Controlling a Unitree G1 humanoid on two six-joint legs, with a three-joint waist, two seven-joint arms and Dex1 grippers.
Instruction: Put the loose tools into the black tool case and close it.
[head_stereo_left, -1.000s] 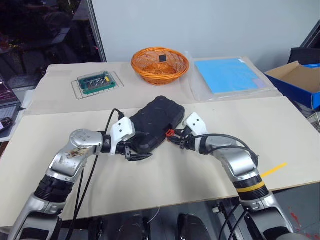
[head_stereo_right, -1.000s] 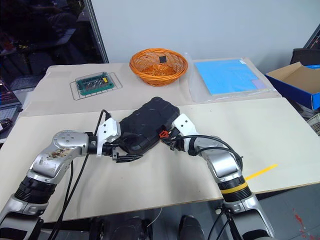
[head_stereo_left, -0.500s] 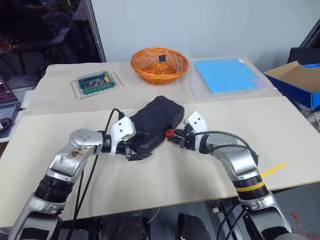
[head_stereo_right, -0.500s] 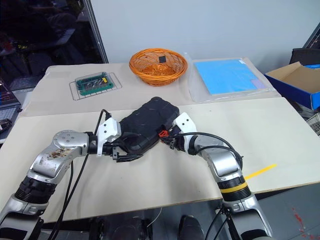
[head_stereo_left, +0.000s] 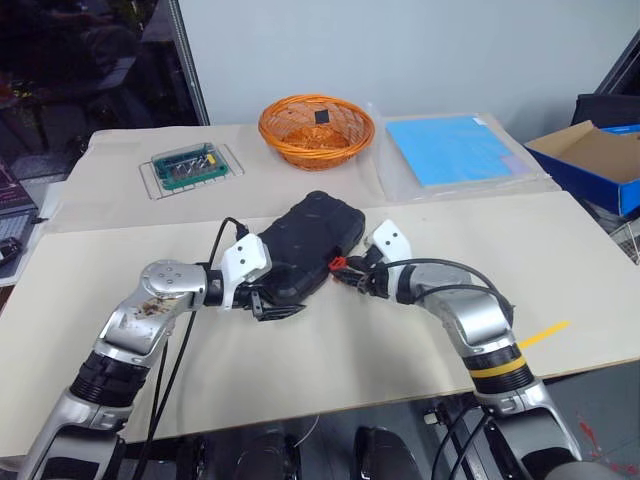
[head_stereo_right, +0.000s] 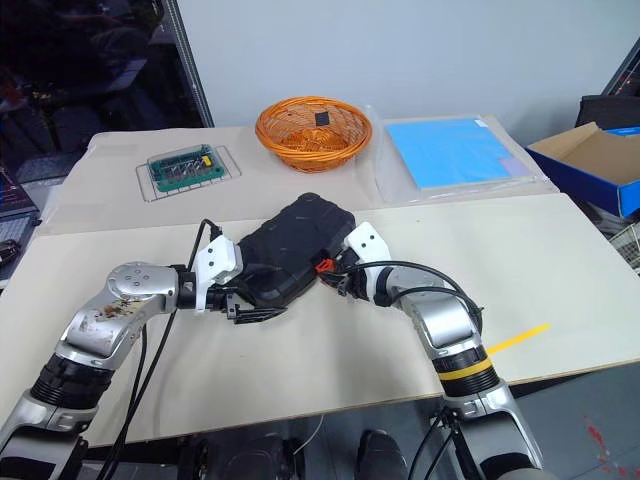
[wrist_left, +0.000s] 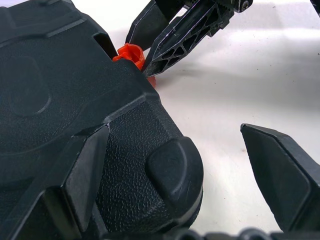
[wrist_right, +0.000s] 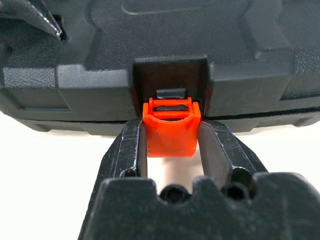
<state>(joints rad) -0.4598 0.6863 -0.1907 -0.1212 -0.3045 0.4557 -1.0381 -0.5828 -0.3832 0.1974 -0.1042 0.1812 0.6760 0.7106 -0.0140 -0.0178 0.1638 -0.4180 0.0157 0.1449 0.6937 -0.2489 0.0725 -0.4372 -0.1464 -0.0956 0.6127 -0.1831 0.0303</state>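
Note:
The black tool case (head_stereo_left: 312, 240) lies shut in the middle of the table, at a slant. Its orange latch (wrist_right: 171, 131) sticks out of the near edge. My right gripper (wrist_right: 171, 125) is at that latch, with a finger close against each side of it; the gripper also shows in the head view (head_stereo_left: 347, 273). My left gripper (head_stereo_left: 277, 306) stands open at the case's near left corner (wrist_left: 165, 170), one finger over the lid and the other out over the table. The loose tools are out of view.
An orange wicker basket (head_stereo_left: 316, 130) stands at the back. Left of it, a green bit box (head_stereo_left: 188, 165) rests on a wire rack. A blue sheet (head_stereo_left: 455, 150) in clear plastic lies back right. A blue cardboard box (head_stereo_left: 600, 165) sits past the right edge.

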